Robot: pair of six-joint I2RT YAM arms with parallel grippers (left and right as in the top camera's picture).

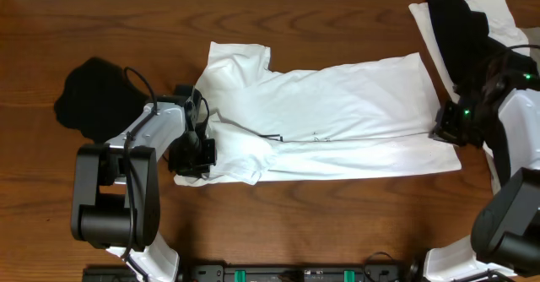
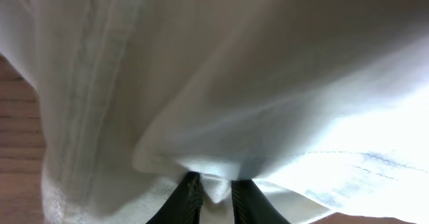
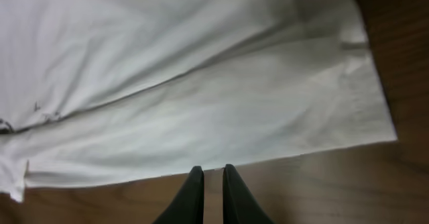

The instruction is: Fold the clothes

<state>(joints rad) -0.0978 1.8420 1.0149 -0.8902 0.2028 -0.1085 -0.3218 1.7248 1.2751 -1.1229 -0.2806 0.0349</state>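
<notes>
The white T-shirt (image 1: 337, 105) lies across the wooden table, folded lengthwise, with one sleeve sticking up at the far left. A bit of black print shows near its middle. My left gripper (image 1: 196, 151) is at the shirt's left end, shut on a small fold of the white fabric (image 2: 234, 83); the pinch shows in the left wrist view (image 2: 213, 182). My right gripper (image 1: 447, 128) is at the shirt's right end, shut and empty. In the right wrist view its fingertips (image 3: 210, 172) sit over bare wood just off the shirt's edge (image 3: 201, 83).
A black garment (image 1: 93, 96) lies bunched at the left, beside my left arm. A black garment (image 1: 460, 20) lies over a white one (image 1: 498, 16) at the back right corner, close to my right arm. Bare wood (image 3: 322, 184) runs along the shirt's near edge.
</notes>
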